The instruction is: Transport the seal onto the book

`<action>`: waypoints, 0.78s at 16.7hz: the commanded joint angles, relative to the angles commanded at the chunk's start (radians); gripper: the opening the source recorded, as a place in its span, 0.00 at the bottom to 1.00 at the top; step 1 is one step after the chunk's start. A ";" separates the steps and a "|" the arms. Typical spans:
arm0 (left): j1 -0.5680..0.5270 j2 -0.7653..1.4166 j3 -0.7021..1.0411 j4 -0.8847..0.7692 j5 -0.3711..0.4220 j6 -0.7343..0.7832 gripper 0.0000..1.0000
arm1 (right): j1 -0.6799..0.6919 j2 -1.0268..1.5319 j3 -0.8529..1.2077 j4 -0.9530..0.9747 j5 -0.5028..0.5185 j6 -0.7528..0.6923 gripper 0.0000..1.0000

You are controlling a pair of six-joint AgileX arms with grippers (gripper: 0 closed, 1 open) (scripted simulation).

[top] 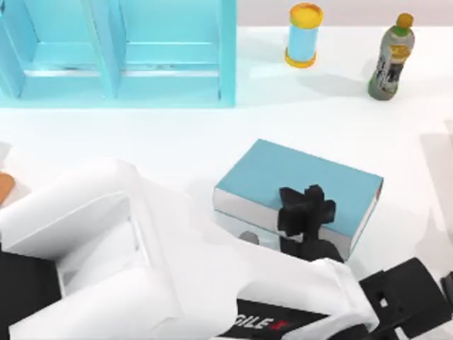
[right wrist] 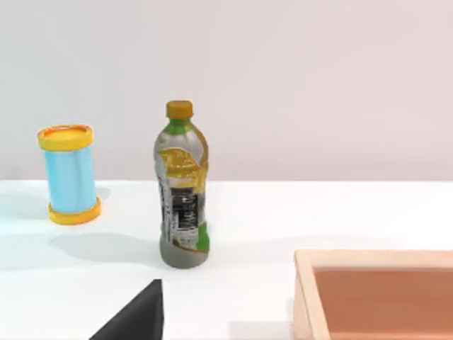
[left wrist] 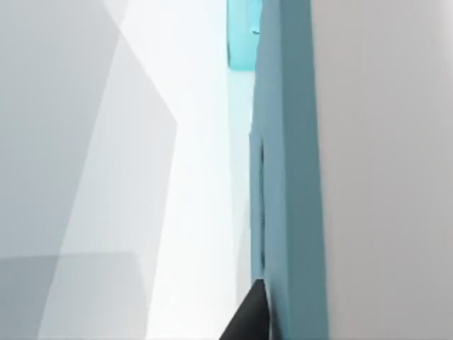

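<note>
Left arm: I had its white body [top: 141, 276] filling the near-left of the table, reaching rightward toward the book.
Left gripper: [top: 306, 212] it hovered over the near edge of the book's cover; I could not tell how its jaws stood.
Book: the teal book [top: 297, 185] lay flat at centre-right, turned at an angle, white page edges facing near; in the left wrist view its cover edge [left wrist: 287, 177] ran just beside the camera.
Seal: I could not make it out anywhere, so its place stayed unknown to me.
Right gripper: one dark fingertip [right wrist: 134, 319] sat at the wrist view's edge; jaw state unclear.
Tan tray: [right wrist: 375, 283] beside that arm.
Bottle: [top: 391, 58] upright, far right.
Yellow-capped blue cylinder: [top: 304, 34] far, left of the bottle.
Light-blue shelf unit: [top: 117, 53] far left.
</note>
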State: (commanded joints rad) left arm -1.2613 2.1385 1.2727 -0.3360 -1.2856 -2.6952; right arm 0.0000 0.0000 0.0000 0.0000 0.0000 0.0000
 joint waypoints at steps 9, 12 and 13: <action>0.000 0.000 0.000 0.000 0.000 0.000 0.75 | 0.000 0.000 0.000 0.000 0.000 0.000 1.00; 0.000 0.000 0.000 0.000 0.000 0.000 0.98 | 0.000 0.000 0.000 0.000 0.000 0.000 1.00; 0.000 0.000 0.000 0.000 0.000 0.000 1.00 | 0.000 0.000 0.000 0.000 0.000 0.000 1.00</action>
State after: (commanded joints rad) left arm -1.2613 2.1385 1.2727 -0.3360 -1.2856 -2.6952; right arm 0.0000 0.0000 0.0000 0.0000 0.0000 0.0000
